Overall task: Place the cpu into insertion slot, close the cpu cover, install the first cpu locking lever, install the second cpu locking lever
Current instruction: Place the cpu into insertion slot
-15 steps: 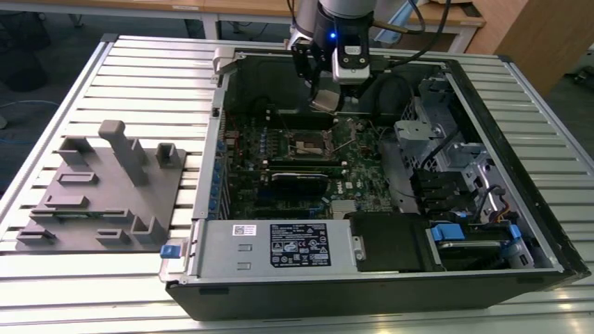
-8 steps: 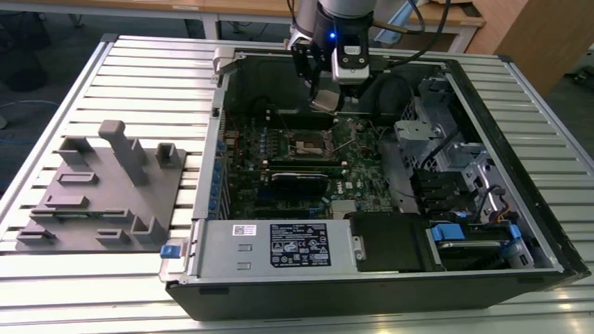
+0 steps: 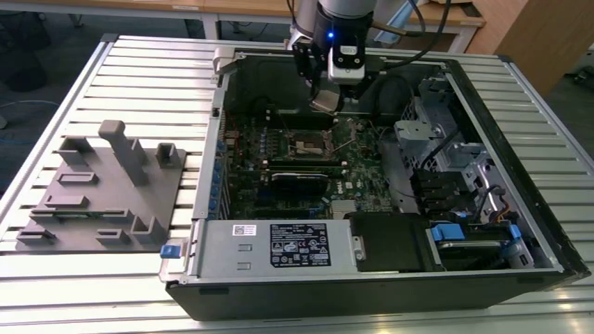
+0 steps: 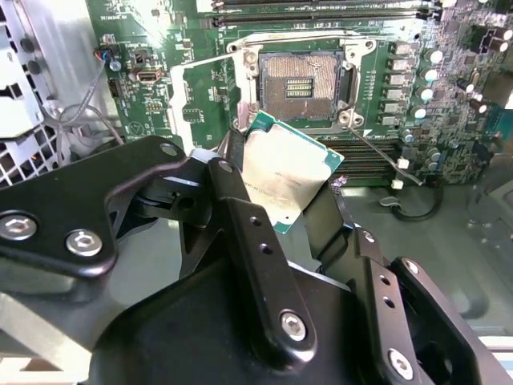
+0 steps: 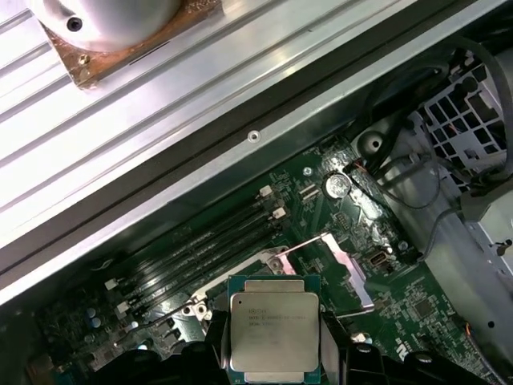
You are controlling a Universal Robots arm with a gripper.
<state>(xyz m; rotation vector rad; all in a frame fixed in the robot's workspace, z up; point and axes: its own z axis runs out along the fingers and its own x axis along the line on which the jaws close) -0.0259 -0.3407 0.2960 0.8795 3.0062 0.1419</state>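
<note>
Inside the open computer case [image 3: 371, 296], over the green motherboard [image 3: 364, 182], the gripper [image 3: 327, 104] pinches the cpu [image 5: 275, 329] by its edges near the insertion slot [image 4: 298, 79] — cpu cover [image 5: 343, 257] swung open. Best practice, likely: level the tilted chip, match corners, lower gently.

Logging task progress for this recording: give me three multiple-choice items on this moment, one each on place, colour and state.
1. Where is the cpu? A) in the insertion slot B) held by the gripper C) in a person's hand
2. What colour is the motherboard? A) red B) green C) white
3. How is the insertion slot? A) empty, cpu cover open B) holding the cpu C) covered
Answers: 1 B, the gripper clamps it above the board; 2 B, its surface is green; 3 A, bare contacts show, cover swung aside.
</note>
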